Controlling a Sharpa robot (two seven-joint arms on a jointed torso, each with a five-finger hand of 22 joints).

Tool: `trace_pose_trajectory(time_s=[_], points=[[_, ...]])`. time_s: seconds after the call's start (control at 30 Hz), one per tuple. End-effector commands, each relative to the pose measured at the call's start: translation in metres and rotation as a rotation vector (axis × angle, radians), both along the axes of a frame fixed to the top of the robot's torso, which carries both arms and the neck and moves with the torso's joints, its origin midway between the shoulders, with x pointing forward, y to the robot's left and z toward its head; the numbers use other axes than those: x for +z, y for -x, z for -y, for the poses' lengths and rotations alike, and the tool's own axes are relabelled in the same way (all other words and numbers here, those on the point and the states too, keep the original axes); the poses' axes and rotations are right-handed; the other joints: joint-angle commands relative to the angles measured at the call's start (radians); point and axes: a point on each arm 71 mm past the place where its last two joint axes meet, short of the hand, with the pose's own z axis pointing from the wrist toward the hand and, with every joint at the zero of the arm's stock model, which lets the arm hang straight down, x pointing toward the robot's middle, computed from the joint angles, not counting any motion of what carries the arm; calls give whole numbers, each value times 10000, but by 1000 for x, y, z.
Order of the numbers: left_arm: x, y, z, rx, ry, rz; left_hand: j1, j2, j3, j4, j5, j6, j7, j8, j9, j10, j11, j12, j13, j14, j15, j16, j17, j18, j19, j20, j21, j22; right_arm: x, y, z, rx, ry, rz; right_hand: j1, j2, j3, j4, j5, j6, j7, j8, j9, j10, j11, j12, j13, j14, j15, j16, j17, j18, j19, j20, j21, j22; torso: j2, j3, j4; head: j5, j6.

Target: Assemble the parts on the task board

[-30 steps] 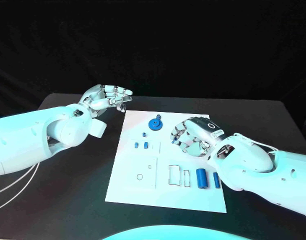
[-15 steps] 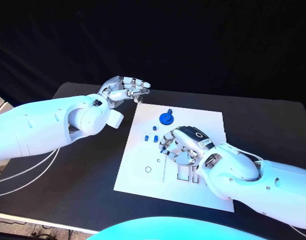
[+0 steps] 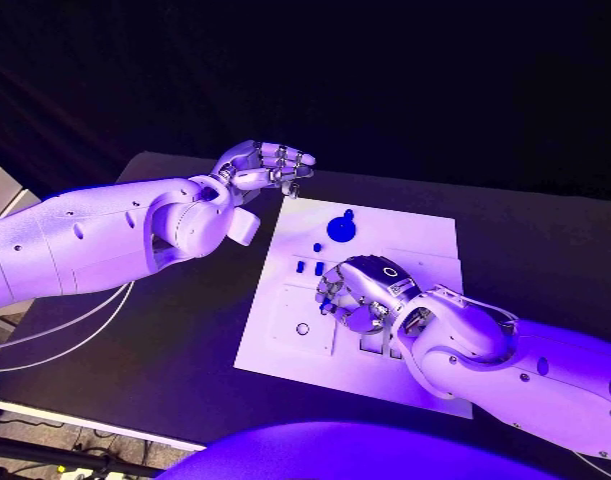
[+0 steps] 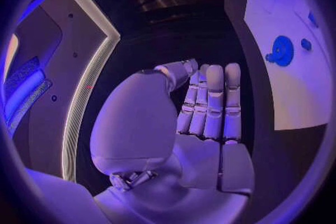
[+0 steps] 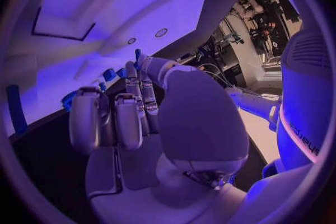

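The board (image 3: 392,235) lies flat in the middle of the black table (image 3: 536,240). On its far part sits a round blue disc (image 3: 341,227) with a small knob on top. Nearer, a tiny blue peg (image 3: 318,247) stands just this side of the disc, and two short blue parts (image 3: 310,268) stand side by side a little nearer again. A small ring-shaped mark (image 3: 302,328) shows on the board's near left part.

The right hand (image 3: 361,293) hangs over the middle of the board, palm down, its fingers (image 3: 337,300) curled in toward the surface. The two short parts are just beyond and to the left of those fingertips, apart from them; the disc is farther off, past the back of the hand. Slots in the board lie under and just behind the hand, partly hidden by it. Whether anything sits inside the curled fingers cannot be told; in the right wrist view the fingers (image 5: 115,117) are bent over the palm with blue pieces showing just past their tips.

The left hand (image 3: 265,166) is held above the table just off the board's far left corner, fingers nearly straight and close together, holding nothing visible. The disc lies to the right of its fingertips and nearer, well apart from them. In the left wrist view the fingers (image 4: 213,103) lie straight and packed side by side, with the disc (image 4: 282,50) off beyond them on the board (image 4: 280,101).
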Motion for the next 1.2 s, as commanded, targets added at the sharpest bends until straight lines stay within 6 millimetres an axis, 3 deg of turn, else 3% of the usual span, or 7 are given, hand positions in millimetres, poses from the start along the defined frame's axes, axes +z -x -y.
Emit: trace_pose_trajectory(time_s=[0.03, 0.67, 1.2], points=[[1, 0, 1, 3, 110, 22, -27, 56, -64, -5, 46, -85, -19, -19, -8, -52, -4, 68, 10, -15, -14, -34, -14, 61, 48, -29, -57, -9, -2, 3, -2, 192, 468, 144, 8, 134, -5, -41, 19, 6, 66, 25, 8, 515, -456, 70, 7, 549, -85, -42, 163, -57, 390, -42, -47, 1634, -2, 15, -7, 42, -62], [1, 0, -1, 100, 91, 22, -66, 57, -86, 19, 51, -163, 6, -58, -27, -135, 15, 116, 25, -10, 2, -55, -27, 61, 57, -16, -103, -41, -9, 3, -2, 215, 1082, 243, -25, 136, 2, -66, 16, 1, 75, 24, 19, 518, -450, 52, 6, 548, -77, -42, 159, -56, 390, -40, -51, 1635, 1, 17, -6, 107, -131], [1, 0, -2, 128, 110, 25, -74, 55, -90, 24, 49, -186, 14, -70, -32, -144, 20, 129, 28, -7, 5, -57, -28, 60, 60, -13, -111, -47, -10, 3, -6, -2, 1208, 510, -35, 137, 4, -75, 16, 1, 76, 24, 23, 521, -448, 47, 7, 549, -75, -39, 163, -60, 395, -39, -29, 1645, 4, 17, -6, 95, -85]])
